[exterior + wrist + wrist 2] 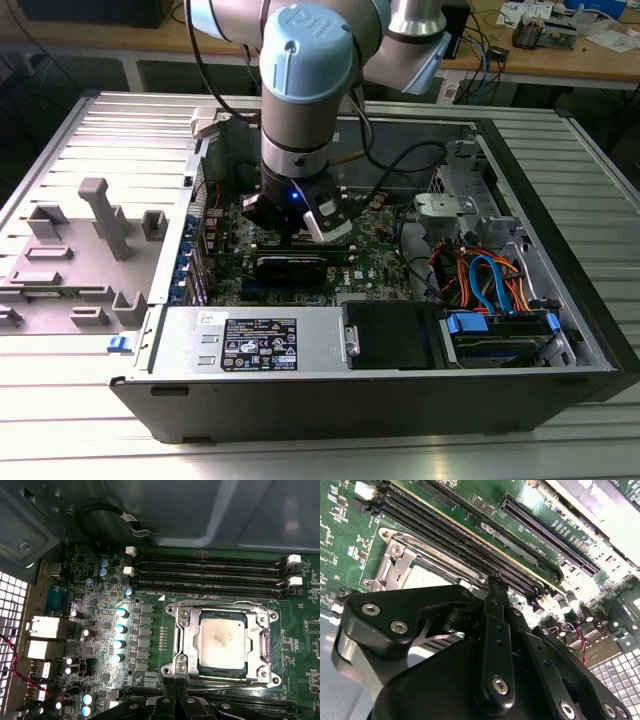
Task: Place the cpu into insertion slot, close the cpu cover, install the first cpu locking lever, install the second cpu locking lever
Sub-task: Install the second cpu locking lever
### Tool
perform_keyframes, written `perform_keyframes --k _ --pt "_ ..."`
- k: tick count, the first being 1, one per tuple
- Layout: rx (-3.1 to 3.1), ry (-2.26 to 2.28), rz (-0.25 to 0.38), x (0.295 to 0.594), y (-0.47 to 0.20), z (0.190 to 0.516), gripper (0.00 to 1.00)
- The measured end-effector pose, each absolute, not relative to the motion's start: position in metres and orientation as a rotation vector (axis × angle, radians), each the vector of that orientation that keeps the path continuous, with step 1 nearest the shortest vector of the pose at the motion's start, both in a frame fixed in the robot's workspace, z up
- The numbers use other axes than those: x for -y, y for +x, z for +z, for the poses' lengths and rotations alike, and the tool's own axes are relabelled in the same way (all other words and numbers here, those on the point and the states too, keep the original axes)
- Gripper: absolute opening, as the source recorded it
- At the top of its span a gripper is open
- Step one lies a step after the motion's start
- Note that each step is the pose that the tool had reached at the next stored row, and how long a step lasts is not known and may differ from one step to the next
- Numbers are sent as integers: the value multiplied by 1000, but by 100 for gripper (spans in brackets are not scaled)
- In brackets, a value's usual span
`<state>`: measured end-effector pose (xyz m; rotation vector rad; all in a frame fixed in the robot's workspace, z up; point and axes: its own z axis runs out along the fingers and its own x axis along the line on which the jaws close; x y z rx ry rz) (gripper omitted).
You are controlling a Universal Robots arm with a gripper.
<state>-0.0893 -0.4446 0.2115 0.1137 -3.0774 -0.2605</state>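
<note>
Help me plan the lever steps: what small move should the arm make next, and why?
Probably ease the end effector down toward the socket's near edge: the cpu already sits in the insertion slot with the cpu cover lying flat around it; whether any lever is latched is unclear.

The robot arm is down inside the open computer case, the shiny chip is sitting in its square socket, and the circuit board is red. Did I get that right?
Nearly. The circuit board is green, not red, as the first wrist view shows. The rest holds: the arm reaches into the open computer case in the exterior view, and the chip sits in its square socket.
</note>
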Motion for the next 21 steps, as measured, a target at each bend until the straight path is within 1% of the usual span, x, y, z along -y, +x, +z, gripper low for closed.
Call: perform_keyframes --k 8,21 --pt "3075 115 -296 445 -93 207 11" --pt "3072 116 -328 445 -95 200 11"
